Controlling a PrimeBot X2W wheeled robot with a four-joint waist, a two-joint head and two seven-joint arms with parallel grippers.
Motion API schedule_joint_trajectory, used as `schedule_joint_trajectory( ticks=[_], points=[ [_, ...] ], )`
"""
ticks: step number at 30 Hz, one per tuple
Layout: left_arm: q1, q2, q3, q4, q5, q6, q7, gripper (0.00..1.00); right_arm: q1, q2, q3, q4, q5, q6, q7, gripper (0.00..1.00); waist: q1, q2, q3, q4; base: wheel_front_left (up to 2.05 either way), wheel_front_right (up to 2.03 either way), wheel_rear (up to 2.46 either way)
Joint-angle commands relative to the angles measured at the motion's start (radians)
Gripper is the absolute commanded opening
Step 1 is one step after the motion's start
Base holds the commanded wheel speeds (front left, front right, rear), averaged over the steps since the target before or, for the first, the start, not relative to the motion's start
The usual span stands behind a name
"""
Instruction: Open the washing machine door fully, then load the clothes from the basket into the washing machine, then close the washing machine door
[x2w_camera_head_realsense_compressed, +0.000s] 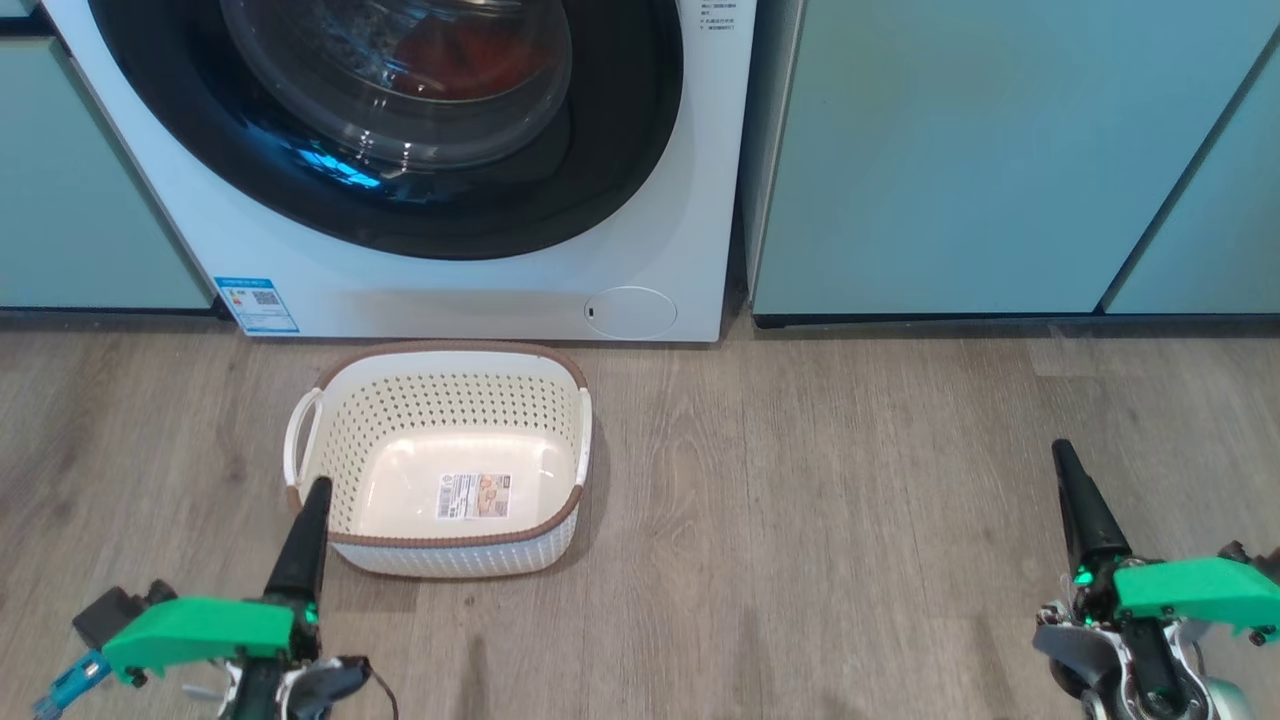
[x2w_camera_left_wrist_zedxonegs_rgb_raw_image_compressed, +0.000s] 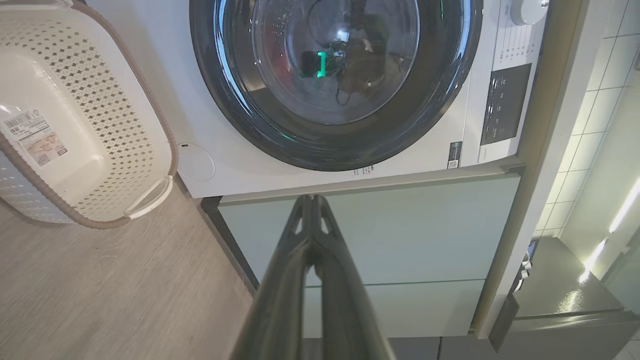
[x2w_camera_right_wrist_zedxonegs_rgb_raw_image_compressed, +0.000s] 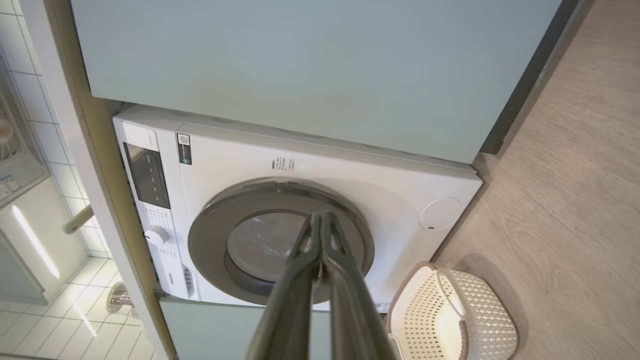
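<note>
The washing machine door (x2w_camera_head_realsense_compressed: 400, 140) sits flush in the washing machine (x2w_camera_head_realsense_compressed: 450, 295), so your closing step looks done. Agreed?

— Agreed. You can see the clothes (x2w_camera_head_realsense_compressed: 460, 55), red behind its glass, and your basket (x2w_camera_head_realsense_compressed: 450, 400), on the floor just before the machine, holds nothing but its sticker.

— And your claws?

— Both clenched on nothing: left gripper (x2w_camera_head_realsense_compressed: 320, 490) raised well above the basket, right gripper (x2w_camera_head_realsense_compressed: 1060, 450) well apart. I judge you've nothing left to load.
</note>
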Motion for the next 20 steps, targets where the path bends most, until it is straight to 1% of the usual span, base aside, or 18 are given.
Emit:
schedule_joint_trajectory(
  ticks=[1,14,20],
  points=[
    [-0.056,0.009,0.034,-0.031,-0.023,-0.007,0.006,0.00,-0.053,-0.009,0.015,-0.037,0.023,0.000,0.008,0.00,0.0000,0.0000,0.001,0.000,0.00,0.00,0.00],
    [-0.082,0.010,0.059,-0.028,-0.163,-0.020,0.043,0.00,-0.074,-0.009,0.012,-0.039,0.161,0.000,0.045,0.00,0.0000,0.0000,0.013,-0.001,0.00,0.00,0.00],
    [-0.082,0.010,0.059,-0.028,-0.163,-0.020,0.043,0.00,-0.074,-0.009,0.012,-0.039,0.161,0.000,0.045,0.00,0.0000,0.0000,0.013,-0.001,0.00,0.00,0.00]
  ],
)
